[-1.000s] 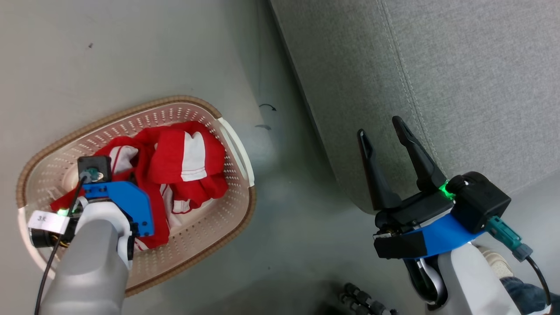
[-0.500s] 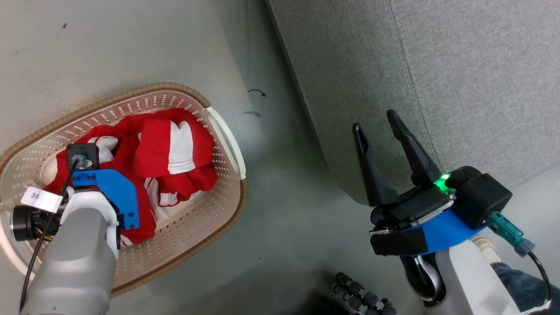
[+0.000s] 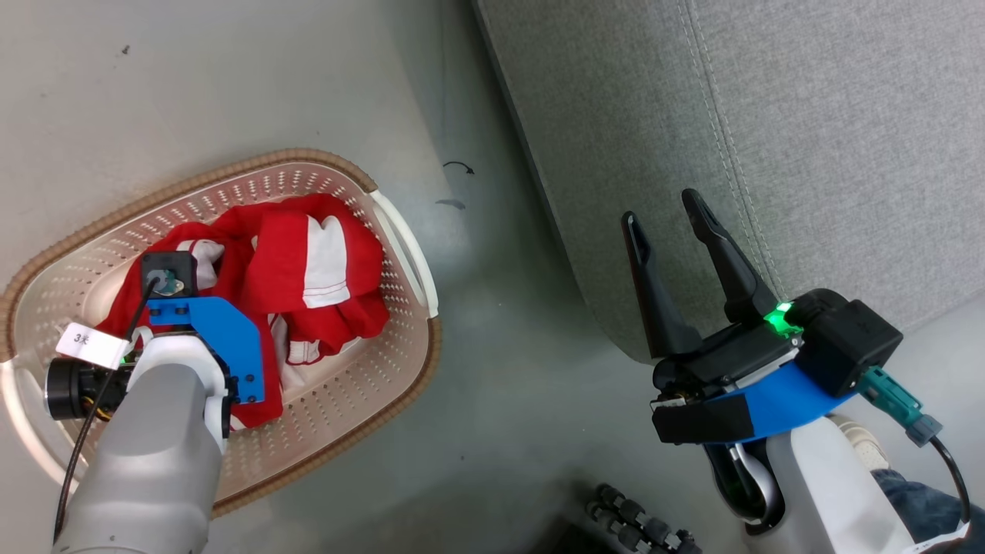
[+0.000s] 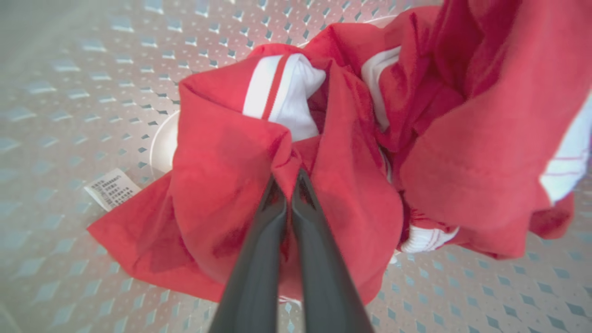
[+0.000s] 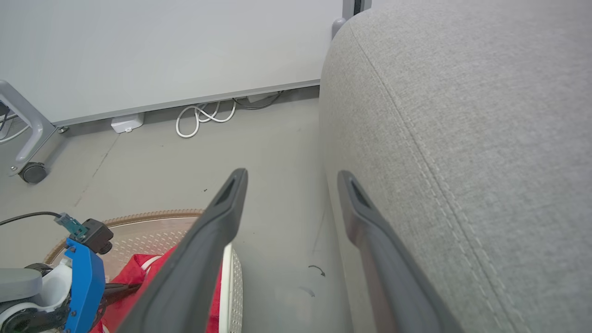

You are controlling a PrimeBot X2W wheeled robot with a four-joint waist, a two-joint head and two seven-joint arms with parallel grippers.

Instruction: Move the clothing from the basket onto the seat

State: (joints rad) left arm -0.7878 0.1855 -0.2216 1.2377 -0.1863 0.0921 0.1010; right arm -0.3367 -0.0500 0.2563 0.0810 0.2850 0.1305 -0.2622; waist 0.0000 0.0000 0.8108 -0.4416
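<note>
Red clothing [image 3: 308, 269] in the basket [image 3: 369, 377], left gripper [image 4: 290, 178] clamped on it
Jaws pinched tight on a red fold; the right gripper [image 3: 660, 208] sits by the seat [image 3: 808, 115] edge, jaws spread wide.

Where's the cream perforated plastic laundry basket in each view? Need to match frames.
Head view: cream perforated plastic laundry basket at lower left.
Left wrist view: the basket's perforated surface spans the background.
Right wrist view: basket at lower left, brown rim showing.
Shared landmark: red white-striped fabric clothing lying inside it, in all three views.
</note>
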